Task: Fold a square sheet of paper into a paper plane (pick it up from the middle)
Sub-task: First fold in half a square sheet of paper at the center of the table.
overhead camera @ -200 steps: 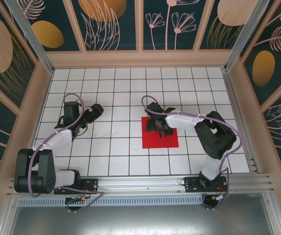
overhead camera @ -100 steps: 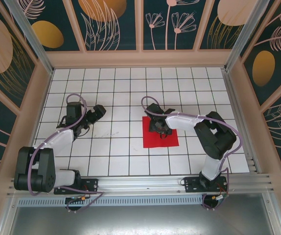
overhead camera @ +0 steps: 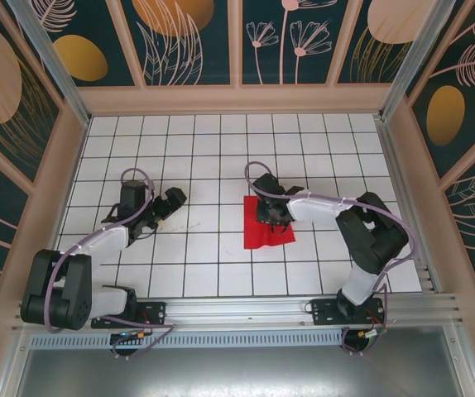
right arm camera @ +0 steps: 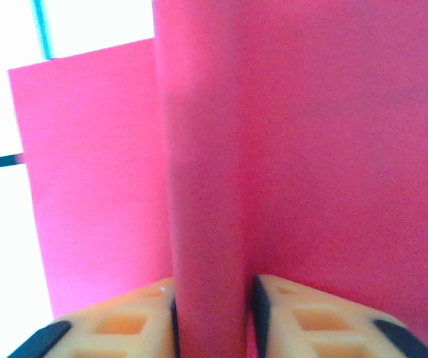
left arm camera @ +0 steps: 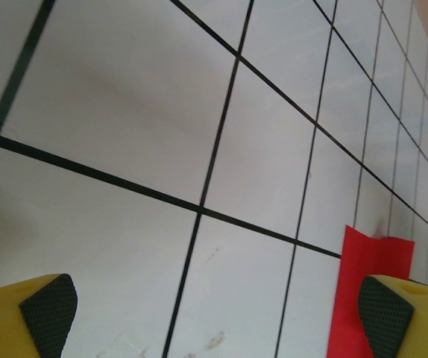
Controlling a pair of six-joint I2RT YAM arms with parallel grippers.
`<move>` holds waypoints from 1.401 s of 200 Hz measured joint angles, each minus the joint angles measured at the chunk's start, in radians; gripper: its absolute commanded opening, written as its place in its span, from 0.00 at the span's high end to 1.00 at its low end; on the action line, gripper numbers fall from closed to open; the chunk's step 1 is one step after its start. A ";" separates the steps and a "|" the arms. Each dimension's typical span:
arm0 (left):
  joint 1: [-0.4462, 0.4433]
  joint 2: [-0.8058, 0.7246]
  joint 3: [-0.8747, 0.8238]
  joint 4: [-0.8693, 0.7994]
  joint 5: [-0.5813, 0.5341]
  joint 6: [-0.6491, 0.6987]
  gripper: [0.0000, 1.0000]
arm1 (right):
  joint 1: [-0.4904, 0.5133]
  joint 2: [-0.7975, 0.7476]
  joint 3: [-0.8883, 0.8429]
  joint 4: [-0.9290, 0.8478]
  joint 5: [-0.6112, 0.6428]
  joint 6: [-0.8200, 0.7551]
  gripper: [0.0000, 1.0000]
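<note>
The square sheet of paper [overhead camera: 267,231] is bright red and sits bunched near the table's middle. My right gripper [overhead camera: 272,214] pinches its middle; a raised ridge of the paper [right arm camera: 206,246] stands between the two yellow fingertips [right arm camera: 292,313], with the rest of the sheet spreading behind. My left gripper [overhead camera: 170,201] hovers over white tiles well left of the sheet, jaws wide apart and nothing between them. From the left wrist, the red sheet [left arm camera: 367,261] peeks in at the right edge, partly behind the right pad [left arm camera: 382,313].
White grid tiles [overhead camera: 204,165] cover the table inside beige walls [overhead camera: 237,98]. An aluminium rail [overhead camera: 246,310] runs along the near edge by both arm bases. Faint scuff marks [left arm camera: 214,339] lie on the tile under the left gripper.
The right gripper closed on the sheet's middle, so the flat square now looks bunched and narrower. The left gripper shifted a little right toward the sheet.
</note>
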 measured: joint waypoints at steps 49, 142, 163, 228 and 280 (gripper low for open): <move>0.000 -0.012 -0.010 0.099 0.080 -0.061 0.01 | -0.043 -0.103 -0.085 0.366 -0.354 0.058 0.75; -0.024 0.010 -0.104 0.486 0.278 -0.219 0.10 | -0.158 0.036 -0.177 0.855 -0.740 0.322 0.71; -0.041 0.080 -0.114 0.586 0.318 -0.269 0.21 | -0.159 0.065 -0.178 0.911 -0.773 0.365 0.71; -0.141 0.252 -0.105 0.744 0.367 -0.375 0.53 | -0.170 0.125 -0.205 1.059 -0.814 0.492 0.71; -0.189 0.396 -0.091 0.930 0.387 -0.464 0.58 | -0.192 0.127 -0.225 1.112 -0.814 0.530 0.71</move>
